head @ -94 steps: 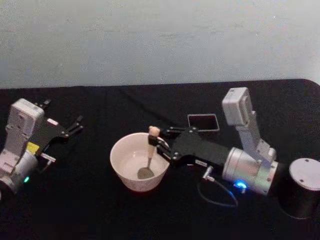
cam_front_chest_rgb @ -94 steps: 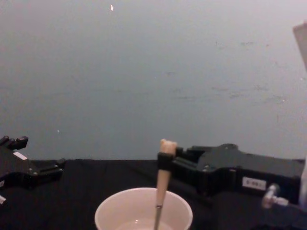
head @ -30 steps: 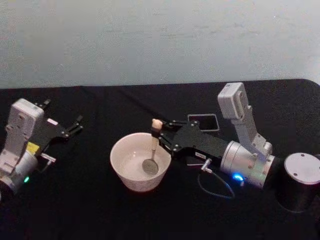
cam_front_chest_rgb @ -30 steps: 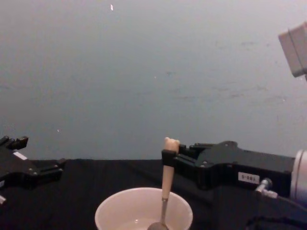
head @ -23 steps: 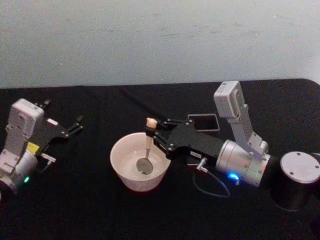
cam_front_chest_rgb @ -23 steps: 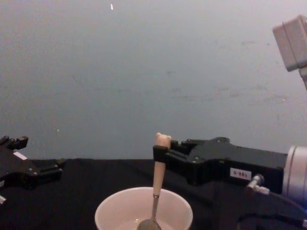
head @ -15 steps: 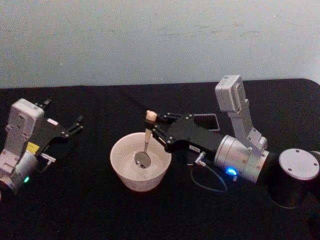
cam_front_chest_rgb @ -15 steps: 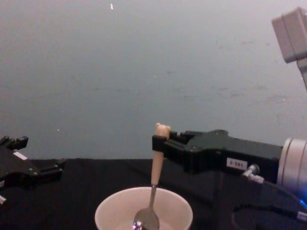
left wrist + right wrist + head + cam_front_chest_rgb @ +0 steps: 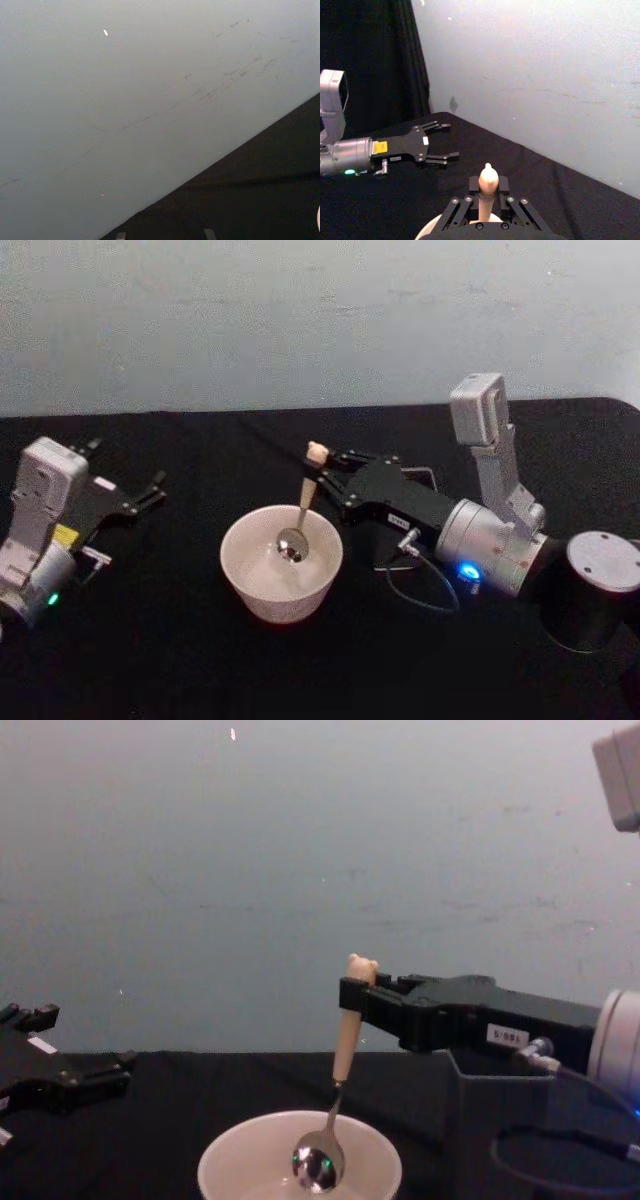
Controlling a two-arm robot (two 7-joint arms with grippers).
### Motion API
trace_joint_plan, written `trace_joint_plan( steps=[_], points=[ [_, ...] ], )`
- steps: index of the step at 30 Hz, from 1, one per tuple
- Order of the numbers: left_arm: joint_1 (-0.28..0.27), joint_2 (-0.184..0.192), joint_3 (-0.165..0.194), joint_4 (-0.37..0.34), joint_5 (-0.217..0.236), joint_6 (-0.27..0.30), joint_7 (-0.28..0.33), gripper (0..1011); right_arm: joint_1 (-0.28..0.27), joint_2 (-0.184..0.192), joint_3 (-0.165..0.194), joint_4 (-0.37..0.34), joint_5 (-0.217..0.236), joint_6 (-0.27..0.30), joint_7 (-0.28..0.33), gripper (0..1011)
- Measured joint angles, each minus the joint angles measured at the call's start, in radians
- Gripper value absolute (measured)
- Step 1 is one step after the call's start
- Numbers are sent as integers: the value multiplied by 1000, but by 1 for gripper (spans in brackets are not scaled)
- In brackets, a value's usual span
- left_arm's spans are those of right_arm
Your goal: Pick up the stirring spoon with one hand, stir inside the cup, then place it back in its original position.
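The stirring spoon (image 9: 301, 502) has a beige handle with a bear head on top. It leans with its shiny bowl (image 9: 318, 1166) low inside the off-white cup (image 9: 252, 585), toward the far side. My right gripper (image 9: 319, 473) is shut on the handle just under the bear head (image 9: 488, 177), reaching in from the right. The dark square holder (image 9: 500, 1105) stands behind that arm, mostly hidden in the head view. My left gripper (image 9: 154, 490) rests open at the table's left, well away from the cup; in the right wrist view the left gripper (image 9: 445, 141) points at the middle.
A black cylinder with a grey lid (image 9: 598, 592) stands at the right front by the right arm's base. A thin cable loop (image 9: 420, 590) hangs from the right arm, right of the cup. A pale wall closes the back.
The right gripper has swung right and back with the spoon. The spoon now leans, and its bowl has risen slightly toward the cup's far side. The left arm has not moved.
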Motion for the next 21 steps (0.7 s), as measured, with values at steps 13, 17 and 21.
trace_joint_plan(
  steps=[13,17,21],
  points=[
    [0,0,0,0,0,0,0,1001,-25,-1,53,-46,98,91,-56,212],
    [0,0,0,0,0,0,0,1001,-36,5,74,-70,141,111,-77,212],
    [0,0,0,0,0,0,0,1001,-47,9,98,-91,172,115,-103,213]
  ],
)
